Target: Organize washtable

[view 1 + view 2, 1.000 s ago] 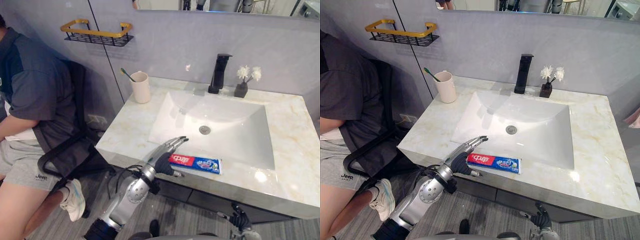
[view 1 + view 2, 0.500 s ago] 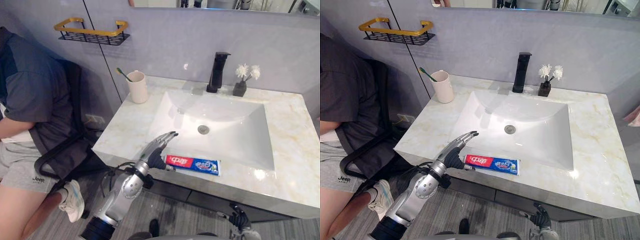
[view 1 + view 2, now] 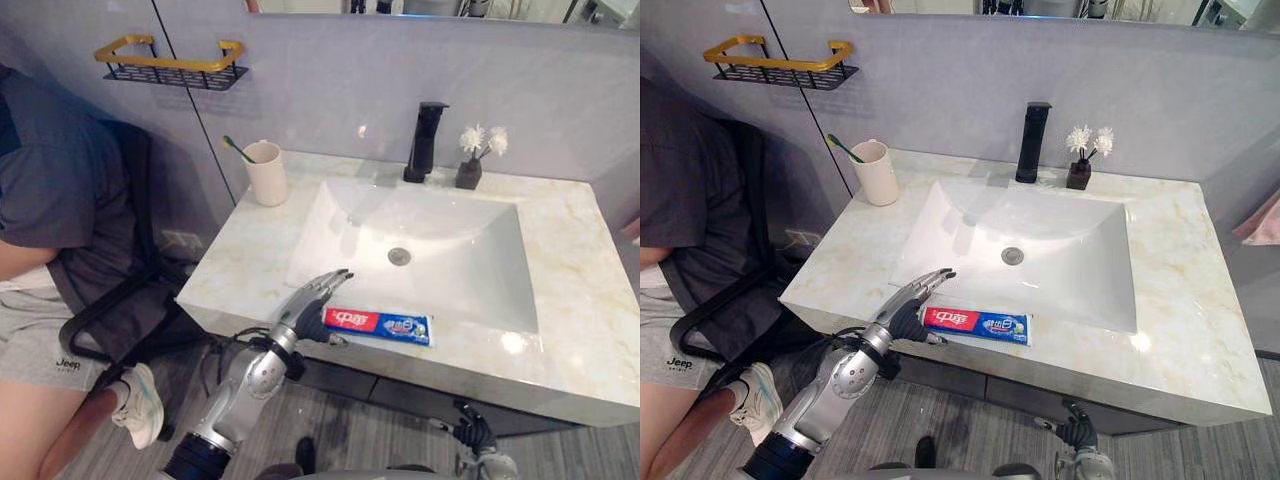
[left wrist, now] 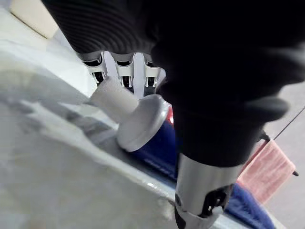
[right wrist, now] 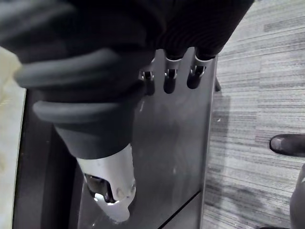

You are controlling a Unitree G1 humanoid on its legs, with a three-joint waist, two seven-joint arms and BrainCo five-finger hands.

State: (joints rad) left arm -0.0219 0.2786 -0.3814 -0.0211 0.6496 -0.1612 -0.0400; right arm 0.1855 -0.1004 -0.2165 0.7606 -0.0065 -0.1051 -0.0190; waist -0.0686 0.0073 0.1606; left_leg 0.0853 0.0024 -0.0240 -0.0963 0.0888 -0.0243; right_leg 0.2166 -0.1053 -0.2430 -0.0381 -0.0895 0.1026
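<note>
Now, what is changing at the front strip? (Operator)

Little is changing between hand and tube. The head camera is shifting, so the whole scene is sliding in view. The left hand (image 3: 312, 305) is staying at the cap end of the toothpaste tube (image 3: 380, 324), with its fingers stretching out straight above it and its thumb sitting just beside the white cap (image 4: 138, 121). Nothing is being gripped, and the tube is lying flat on the washtable (image 3: 235, 275). By my reading the grasp is being lined up, not closed. The right hand (image 3: 468, 432) is hanging loose and empty below the counter front. (Technician)

What room is remaining for the move? (Operator)

The tube is occupying the narrow marble band between the basin (image 3: 450, 255) rim and the counter's front edge, so a careless nudge is risking a slide into the basin or off the edge. Bare marble is lying open on the robot's left, between the hand and the cup (image 3: 265, 175) holding the toothbrush (image 3: 233, 148). That cup is looking like the probable destination. A seated person (image 3: 50, 200) is sitting beside that left end. (Technician)
</note>
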